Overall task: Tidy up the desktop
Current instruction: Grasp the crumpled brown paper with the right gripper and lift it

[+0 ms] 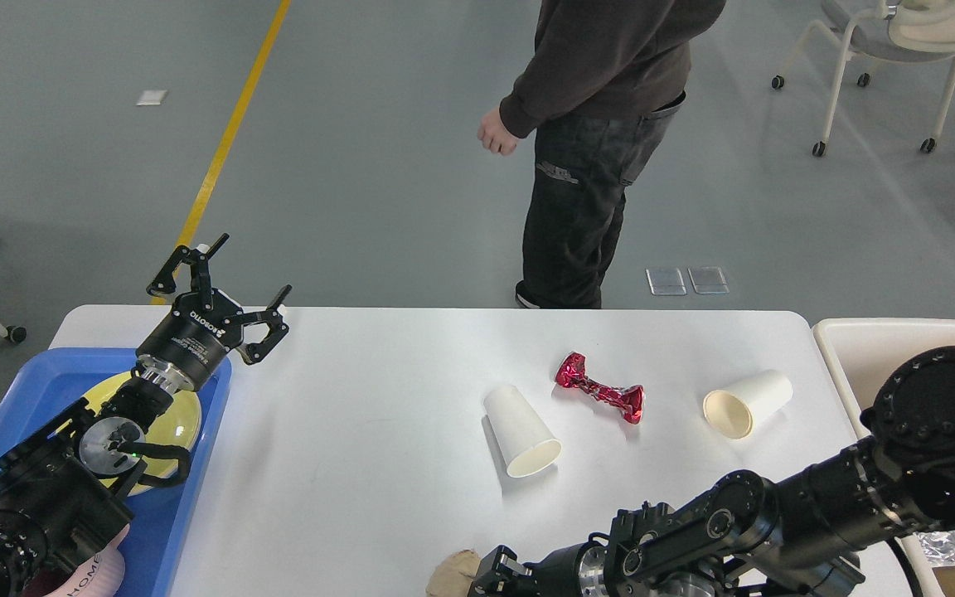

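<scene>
**A:** Left gripper (225,286) first: you have it hanging with both fingers spread wide and nothing between them, above the far left corner of the large white matte desktop with rounded corners (378,431), just past the blue plastic tray (187,514). Right gripper (490,576) sits at the near edge, dark and partly cut off by the frame; you cannot tell from this view whether it is clenched or released. It is close to a crumpled brown paper wad (453,572).

**B:** And progress?

**A:** Early to middling, by my reading. Your tray already holds a round yellow dish (183,423), mostly hidden under the left arm. Loose on the right half of the desktop: a white paper cup on its side (521,431) near the middle, a twisted red foil wrapper (599,395) just beyond it, and a second white paper cup on its side (747,404) toward the right edge. The beige plastic bin (875,348) stands off that edge.

**B:** Remaining?

**A:** Four items to clear, probably into the bin.
</scene>
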`<control>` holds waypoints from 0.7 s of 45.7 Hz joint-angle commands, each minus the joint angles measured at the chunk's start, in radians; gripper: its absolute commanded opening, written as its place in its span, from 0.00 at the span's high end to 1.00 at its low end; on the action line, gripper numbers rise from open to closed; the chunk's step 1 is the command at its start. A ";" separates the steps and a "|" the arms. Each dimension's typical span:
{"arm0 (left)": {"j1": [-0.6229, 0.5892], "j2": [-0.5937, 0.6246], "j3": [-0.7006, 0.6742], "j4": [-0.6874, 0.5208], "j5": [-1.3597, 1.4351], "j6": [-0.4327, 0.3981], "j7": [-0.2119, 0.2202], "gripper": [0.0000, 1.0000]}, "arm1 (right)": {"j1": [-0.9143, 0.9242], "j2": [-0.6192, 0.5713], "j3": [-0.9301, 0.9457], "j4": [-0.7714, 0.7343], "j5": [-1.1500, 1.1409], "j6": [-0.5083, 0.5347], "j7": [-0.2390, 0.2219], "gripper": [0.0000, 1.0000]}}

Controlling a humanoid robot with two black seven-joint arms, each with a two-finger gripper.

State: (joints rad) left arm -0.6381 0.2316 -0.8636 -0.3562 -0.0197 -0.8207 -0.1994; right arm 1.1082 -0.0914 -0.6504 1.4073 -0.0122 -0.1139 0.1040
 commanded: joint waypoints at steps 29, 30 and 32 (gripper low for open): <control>0.000 0.000 -0.002 -0.001 0.000 0.000 0.000 0.00 | 0.577 -0.481 -0.213 0.222 -0.006 0.443 -0.003 1.00; 0.000 0.000 -0.002 -0.001 0.000 -0.002 0.000 0.00 | 0.620 -0.504 -0.234 0.223 -0.012 0.477 -0.003 1.00; 0.000 0.000 -0.002 -0.001 0.000 -0.002 0.000 0.00 | 0.715 -0.548 -0.282 0.223 -0.029 0.552 -0.003 1.00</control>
State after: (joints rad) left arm -0.6381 0.2317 -0.8651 -0.3562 -0.0202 -0.8207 -0.1994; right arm 1.6106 -0.5233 -0.8245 1.6164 -0.0154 0.2725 0.1000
